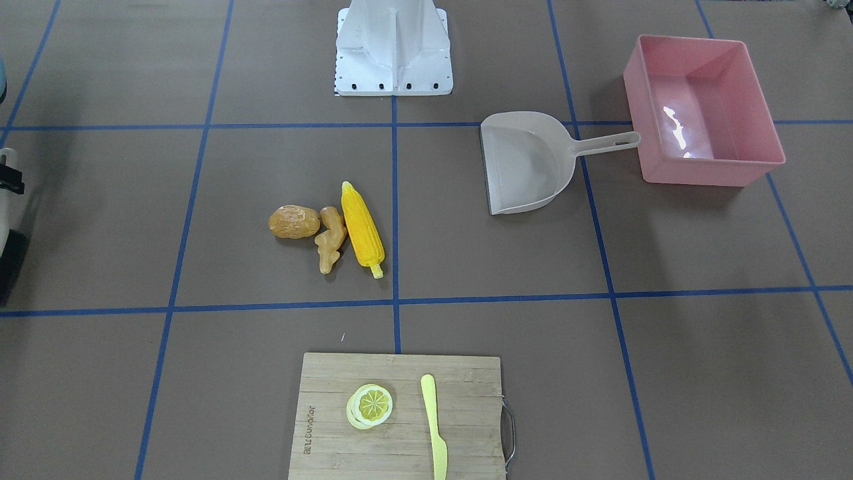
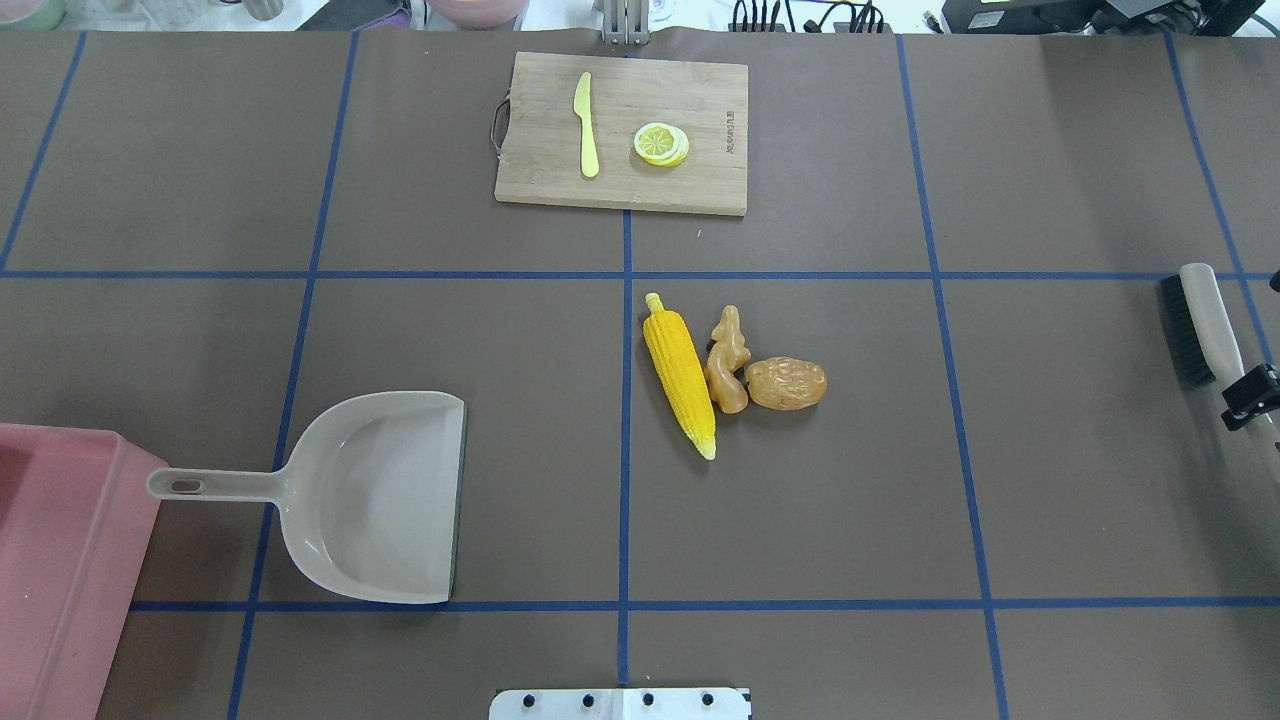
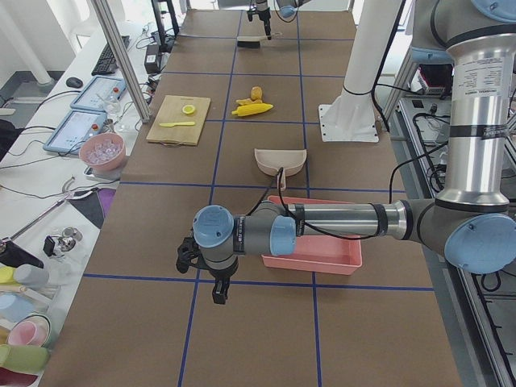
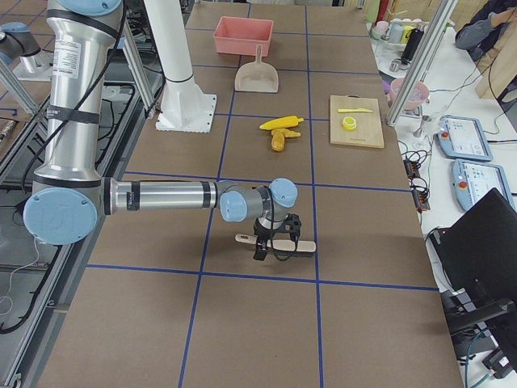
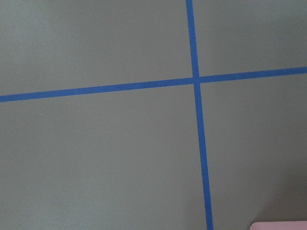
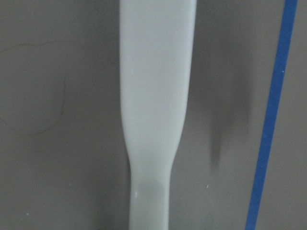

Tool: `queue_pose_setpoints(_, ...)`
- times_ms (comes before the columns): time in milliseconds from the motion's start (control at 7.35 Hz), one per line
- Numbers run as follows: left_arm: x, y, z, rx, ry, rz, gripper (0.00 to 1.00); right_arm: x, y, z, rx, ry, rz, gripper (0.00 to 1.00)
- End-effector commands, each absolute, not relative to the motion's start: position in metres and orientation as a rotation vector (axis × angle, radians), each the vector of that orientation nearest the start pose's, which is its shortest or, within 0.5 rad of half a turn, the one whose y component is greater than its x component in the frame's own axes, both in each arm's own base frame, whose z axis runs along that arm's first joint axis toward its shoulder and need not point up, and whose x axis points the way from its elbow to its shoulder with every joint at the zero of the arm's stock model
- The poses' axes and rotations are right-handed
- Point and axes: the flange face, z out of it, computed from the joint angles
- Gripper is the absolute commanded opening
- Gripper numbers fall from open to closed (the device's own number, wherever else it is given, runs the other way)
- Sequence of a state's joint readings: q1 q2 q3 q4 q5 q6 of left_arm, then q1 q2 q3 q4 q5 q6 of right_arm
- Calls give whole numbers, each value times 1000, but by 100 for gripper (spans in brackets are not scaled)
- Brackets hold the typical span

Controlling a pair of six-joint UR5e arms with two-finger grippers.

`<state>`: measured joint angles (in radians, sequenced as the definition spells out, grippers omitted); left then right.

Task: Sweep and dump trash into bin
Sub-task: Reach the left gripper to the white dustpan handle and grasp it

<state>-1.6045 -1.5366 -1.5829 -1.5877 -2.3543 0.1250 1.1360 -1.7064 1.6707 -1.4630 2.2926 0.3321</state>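
The right gripper hangs directly over the beige handle of the brush, which lies flat. Its fingers are not clenched on the handle. Well away from them the potato, ginger root and corn cob lie close together, side by side. The left gripper hovers just beside the pink bin, its fingers wide open. The dustpan lies beyond the bin.

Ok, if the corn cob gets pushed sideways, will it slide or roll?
The corn cob is long, round and tapered, so it would likely roll, curving toward its narrow tip. The knobbly ginger root lies close against one side and may jam it. Its glossy moulded look suggests stiff and light.
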Motion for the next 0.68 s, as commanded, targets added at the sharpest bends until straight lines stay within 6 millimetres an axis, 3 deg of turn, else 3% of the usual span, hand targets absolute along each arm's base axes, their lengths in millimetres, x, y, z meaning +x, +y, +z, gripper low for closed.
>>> queue_pose_setpoints(0,-80,-476,665,63,775,87,99,-129,-429,674,-224,-694,-132,36)
queue_pose_setpoints(136,-80,-489,650,84,774,94,99,-134,-440,664,-214,-703,-134,9)
queue_pose_setpoints(272,-78,-509,626,106,771,107,99,-135,-442,662,-215,-703,-131,0)
queue_pose_setpoints(408,-72,-522,586,117,770,124,99,-135,-442,662,-215,-703,-131,0)
queue_pose_setpoints(544,-30,-520,541,109,775,209,99,-135,-443,661,-212,-704,-130,0)
